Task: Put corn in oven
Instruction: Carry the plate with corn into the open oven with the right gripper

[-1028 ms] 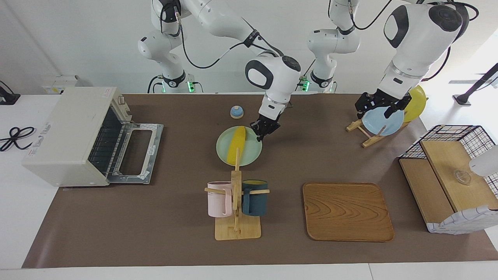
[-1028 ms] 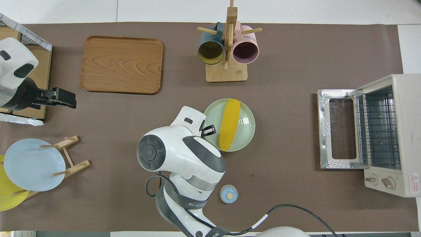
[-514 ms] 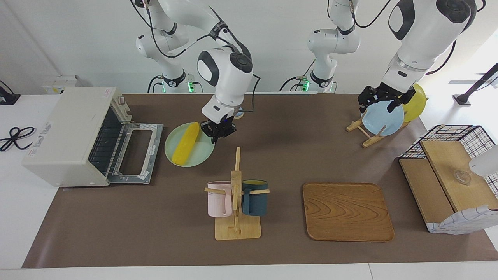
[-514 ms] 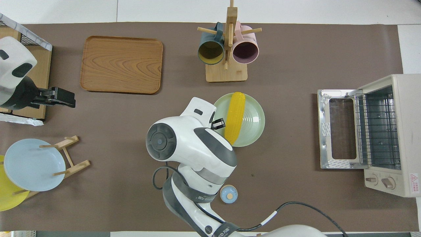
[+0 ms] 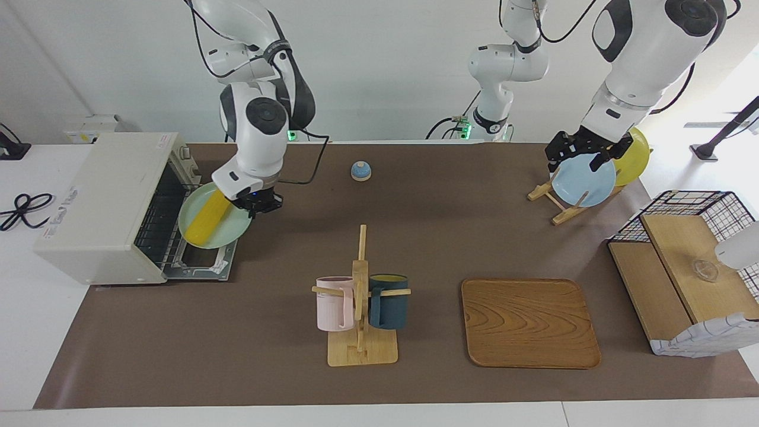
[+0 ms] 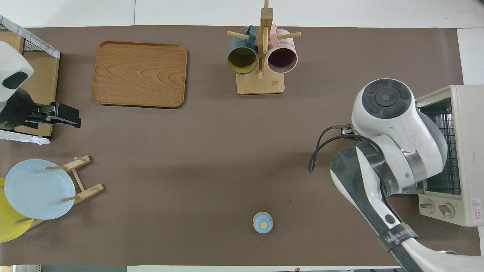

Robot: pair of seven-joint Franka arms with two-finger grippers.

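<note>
- Facing view, left side of frame: the oven (image 5: 112, 207) sits w/ door dropped open. A sec ago the green plate (image 5: 228, 228) lay mid-table w/ the corn (image 5: 209, 218) on it; now plate + corn are up over the open door, tilted toward the rack.
- I read that as carry still under way, corn not yet inside; next is setting the plate w/ the cob into the oven.
- Right gripper (image 5: 254, 201) is clamped on the plate's rim, arm swung across from frame centre, wrist bent down by the oven mouth. In overhead view the arm hides plate + corn.
- Right side of frame: left gripper (image 5: 584, 155) waits over the blue plate (image 5: 584, 181) on its rack; fingers look spread, holding nothing.
</note>
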